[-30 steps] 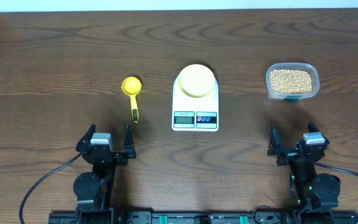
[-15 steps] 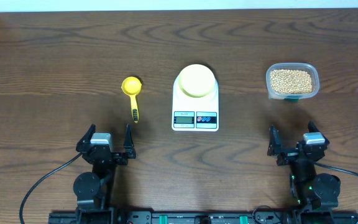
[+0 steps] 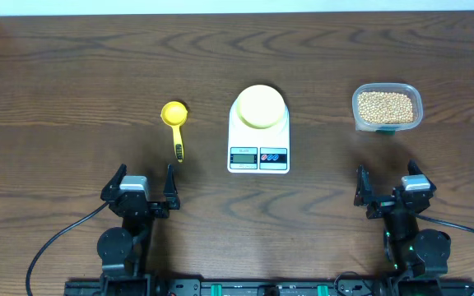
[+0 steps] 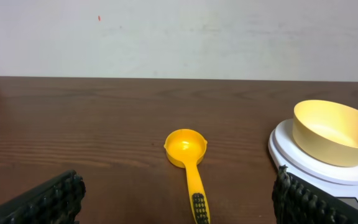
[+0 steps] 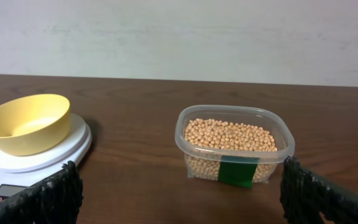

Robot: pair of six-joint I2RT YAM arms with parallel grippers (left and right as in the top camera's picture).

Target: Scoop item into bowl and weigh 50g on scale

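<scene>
The pale yellow bowl point(image 3: 259, 106) point(image 4: 334, 132) point(image 5: 25, 122) stands empty on the white scale point(image 3: 258, 154) point(image 4: 284, 143) point(image 5: 39, 158) at the table's middle. The item, small beige beans point(image 3: 384, 104) point(image 5: 230, 135), fills a clear plastic tub point(image 3: 413, 116) point(image 5: 232, 163) at the right. Left of the scale lies a yellow scoop point(image 3: 175, 123) point(image 4: 189, 160), handle toward me. My left gripper point(image 3: 145, 182) point(image 4: 178, 208) is open near the front edge, in front of the scoop's handle. My right gripper point(image 3: 391, 182) point(image 5: 180, 199) is open too, short of the tub. Neither holds anything.
The dark wooden table point(image 3: 72, 90) runs back to a pale wall point(image 4: 179, 37). Black cables point(image 3: 52, 247) trail from both grippers at the front edge.
</scene>
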